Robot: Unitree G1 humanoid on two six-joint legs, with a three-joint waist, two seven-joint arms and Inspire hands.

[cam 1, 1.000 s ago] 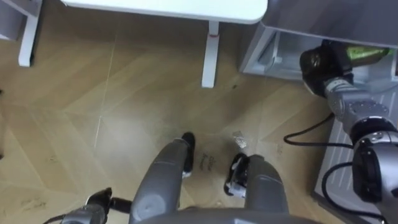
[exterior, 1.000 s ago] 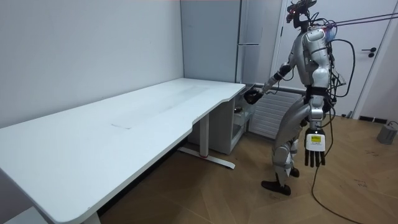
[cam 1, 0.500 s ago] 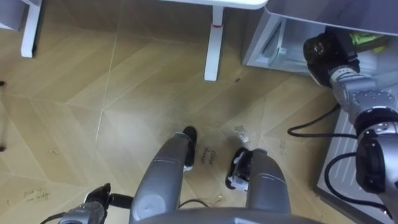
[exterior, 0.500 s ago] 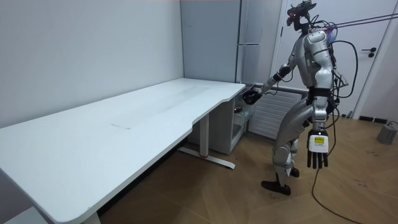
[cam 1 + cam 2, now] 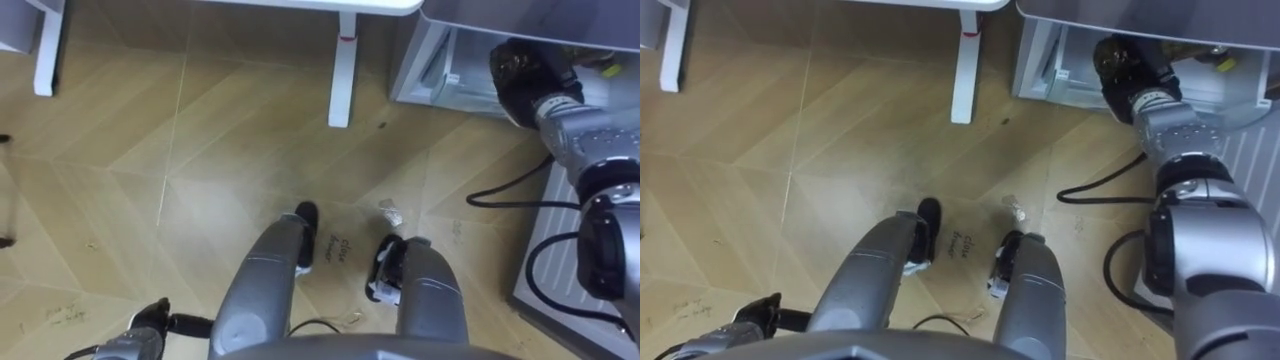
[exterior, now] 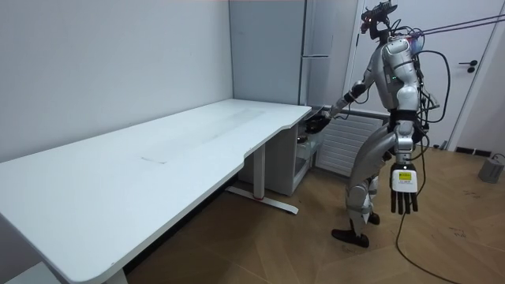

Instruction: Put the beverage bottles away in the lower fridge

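**Robot, stance.** It is seen in the room view standing upright on the wooden floor, at the far end of the bench. It is turned toward the tall grey fridge behind that end. In the eye views both feet are seen planted side by side on the boards.

**Right hand**. It is held out on a stretched arm, reaching forward and down into the open lower fridge. There it shows as a dark mass at the mouth of the compartment, under the grey front above. The back of the hand is turned to the camera, so the state of its fingers cannot be told.

**Drink**. A small yellow-green part is seen just beyond the right hand, inside the lower fridge compartment and close under its upper edge. It cannot be told whether it is clamped by the fingers or already set down, and its full shape is hidden.

**Left hand**. It hangs at the robot's side beside the thigh, well apart from the fridge. The fingers are straight, slightly apart and pointed at the floor, and nothing is held.

**Bench.** It has a white top, long and curved at the near edge. One white leg is seen from above, just left of the fridge compartment.

**Scrap**. A small pale crumpled piece lies on the floor just ahead of the right foot.
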